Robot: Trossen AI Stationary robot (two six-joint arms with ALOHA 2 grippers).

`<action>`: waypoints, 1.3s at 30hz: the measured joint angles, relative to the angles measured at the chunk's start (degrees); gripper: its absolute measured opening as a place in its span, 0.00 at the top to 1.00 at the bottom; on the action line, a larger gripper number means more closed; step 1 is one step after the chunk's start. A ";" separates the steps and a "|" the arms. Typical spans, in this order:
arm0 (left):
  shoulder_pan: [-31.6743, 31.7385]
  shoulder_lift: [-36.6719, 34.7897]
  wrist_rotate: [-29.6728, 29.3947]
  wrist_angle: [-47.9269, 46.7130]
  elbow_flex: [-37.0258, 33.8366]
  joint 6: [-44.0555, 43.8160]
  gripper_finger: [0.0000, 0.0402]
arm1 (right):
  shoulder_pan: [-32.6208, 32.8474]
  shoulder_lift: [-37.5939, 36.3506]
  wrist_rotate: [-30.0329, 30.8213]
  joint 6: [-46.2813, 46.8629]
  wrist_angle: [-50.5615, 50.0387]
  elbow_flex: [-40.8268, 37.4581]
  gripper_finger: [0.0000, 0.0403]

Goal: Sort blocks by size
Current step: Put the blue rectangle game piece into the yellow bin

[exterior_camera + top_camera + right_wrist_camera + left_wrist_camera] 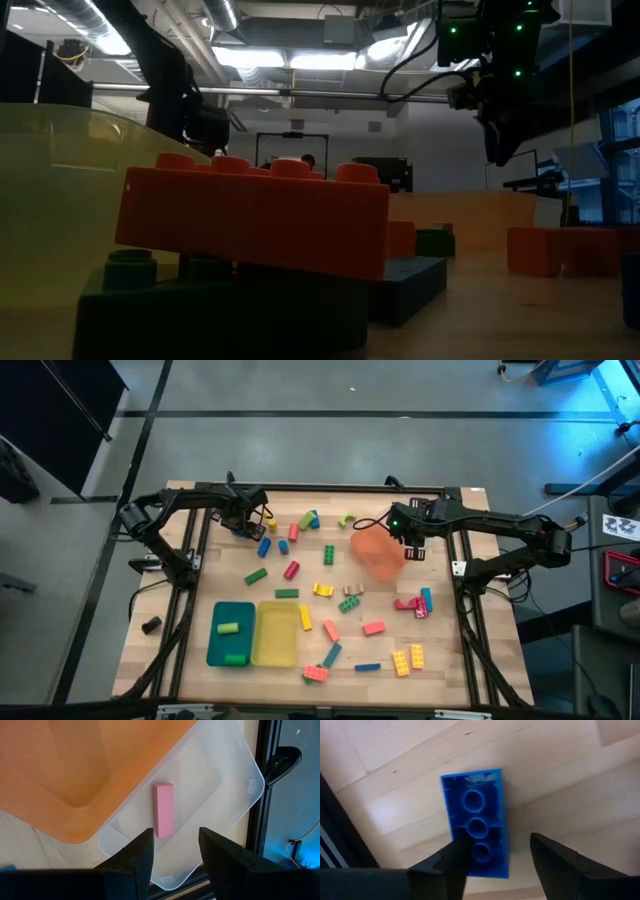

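My left gripper (247,520) is open at the table's far left, low over a blue brick (476,820). The brick lies on the wood with its hollow underside up. One finger (456,860) stands over the brick's near end and the other finger (555,862) stands beside it. My right gripper (412,538) is open and empty above a clear tray (220,785). A pink brick (163,810) lies flat in that tray. Many more blocks (330,595) lie scattered on the table. My left gripper has one finger over the near end of the blue brick (481,851), coming from above. I cannot tell whether it touches the brick. The brick lies flat on the table.
An orange tray (376,552) sits against the clear tray, overlapping its edge (75,775). A teal tray (232,645) with green blocks and an empty yellow tray (276,645) stand at the near left. A red brick (250,215) rests on dark bricks close to the low camera.
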 joint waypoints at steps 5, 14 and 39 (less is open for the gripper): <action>0.33 0.00 -0.38 0.09 -0.57 3.56 0.60 | 0.00 0.00 0.00 0.00 0.00 0.00 0.61; 0.16 0.02 0.35 -5.00 1.73 5.37 0.83 | 0.00 0.00 0.02 -0.02 0.00 0.00 0.61; -41.30 -27.07 22.23 -10.96 9.13 -23.85 0.83 | 0.00 0.00 0.02 -0.04 0.09 0.00 0.61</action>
